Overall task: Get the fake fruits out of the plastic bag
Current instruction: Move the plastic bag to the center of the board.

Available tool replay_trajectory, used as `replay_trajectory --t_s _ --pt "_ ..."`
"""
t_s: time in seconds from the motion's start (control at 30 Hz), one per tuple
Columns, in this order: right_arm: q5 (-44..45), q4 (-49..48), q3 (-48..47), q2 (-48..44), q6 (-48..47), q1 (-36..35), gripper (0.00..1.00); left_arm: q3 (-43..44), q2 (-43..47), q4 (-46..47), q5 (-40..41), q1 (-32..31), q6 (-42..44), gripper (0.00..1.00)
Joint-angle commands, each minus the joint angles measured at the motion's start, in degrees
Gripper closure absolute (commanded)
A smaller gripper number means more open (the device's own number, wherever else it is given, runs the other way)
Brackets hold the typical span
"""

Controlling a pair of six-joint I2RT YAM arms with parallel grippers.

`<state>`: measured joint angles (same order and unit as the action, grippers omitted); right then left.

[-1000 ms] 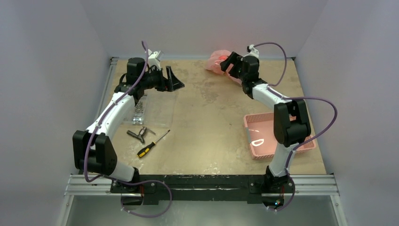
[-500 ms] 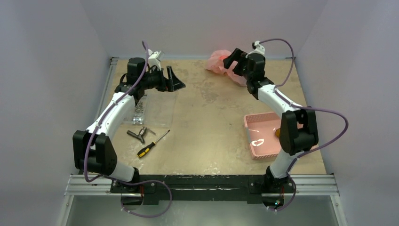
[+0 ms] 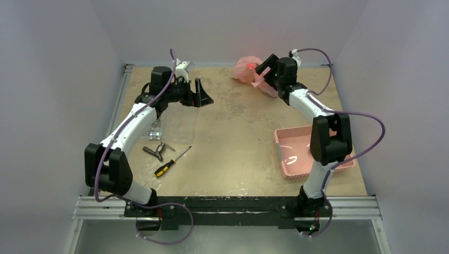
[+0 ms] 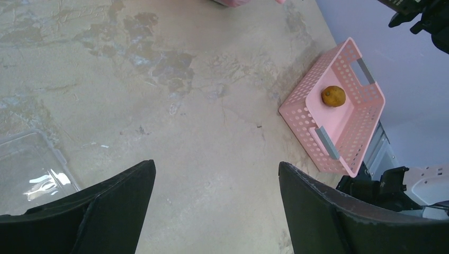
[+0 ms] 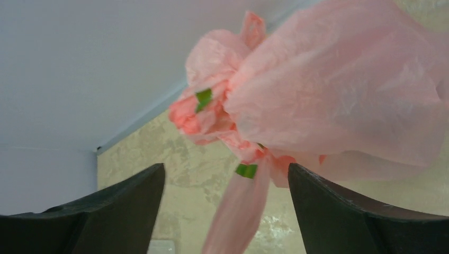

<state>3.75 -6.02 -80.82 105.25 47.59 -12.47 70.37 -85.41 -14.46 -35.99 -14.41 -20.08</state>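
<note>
Surface [image 3: 238, 137]: worn tan board, scuffed all over, with blotchy grey stains toward the middle and far side. Pale lavender-grey walls close it in on the left, back and right. A metal rail [image 3: 227, 207] runs along the near edge, where both arm bases are bolted. Purple cables loop off each arm.

Plastic bag [image 3: 244, 69]: crumpled pink, lying at the far edge of the surface, right of centre, close to the back wall. A reddish glow shows through it in the top view, but the contents can't be made out. The right wrist view shows bunched pink film with a few small green patches and one strip of it hanging down between the fingers.

Right arm [image 3: 312, 108] reaches to the bag. Right jaws are apart, right at the bag and not closed on it. Can't tell if they touch the strip.

Left arm [image 3: 132, 124] is stretched to the far left-centre. Left jaws are wide apart above bare surface with nothing between them, well apart from the bag.

Pink basket [image 3: 291, 145]: on the right side by the right arm's elbow, with perforated walls. One yellowish-brown fruit [image 4: 333, 96] lies inside it.

Left side: a clear plastic tray [image 3: 156, 127] sits under the left arm. A plier-like tool [image 3: 158, 151] and a yellow-handled screwdriver [image 3: 172, 161] lie near each other, just nearer the front.
</note>
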Motion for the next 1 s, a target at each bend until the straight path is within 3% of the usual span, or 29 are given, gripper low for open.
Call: replay_trajectory --t_s 0.0,0.03,0.13,0.17,0.2,0.43,0.63,0.8,0.97 --pt "0.9 5.7 -2.2 1.3 -1.0 -0.2 0.25 2.9 -1.3 -0.4 0.6 -0.4 1.6 0.14" --pt "0.4 5.4 -1.2 1.1 -1.7 -0.2 0.35 2.9 -1.5 -0.4 0.4 -0.4 1.4 0.15" --pt "-4.8 5.1 1.5 0.2 -5.5 -0.2 0.78 3.0 -1.7 -0.5 0.4 -0.9 1.2 0.15" --pt "-5.5 5.8 2.2 -0.4 -7.2 -0.2 0.87 3.0 -1.8 -0.8 0.6 -1.1 1.3 0.15" --pt "-7.5 5.9 2.8 -1.0 -9.1 -0.3 0.89 3.1 -1.9 -1.0 0.8 -1.5 1.4 0.15" --pt "-21.0 3.7 16.0 -11.6 -13.0 -2.1 0.92 4.9 -3.1 -5.2 3.0 -5.7 3.5 0.14" --pt "-23.2 3.6 29.5 -21.7 -11.7 -10.2 0.93 6.8 -3.9 -11.3 8.1 -10.7 7.1 0.15" --pt "-23.3 -2.4 41.4 -32.8 -4.4 -15.2 0.93 8.7 -5.4 -17.6 12.0 -15.2 8.5 0.2" --pt "-20.5 -2.7 46.4 -39.7 -3.0 -17.7 0.93 10.4 -6.5 -21.5 16.6 -18.7 8.9 0.24"
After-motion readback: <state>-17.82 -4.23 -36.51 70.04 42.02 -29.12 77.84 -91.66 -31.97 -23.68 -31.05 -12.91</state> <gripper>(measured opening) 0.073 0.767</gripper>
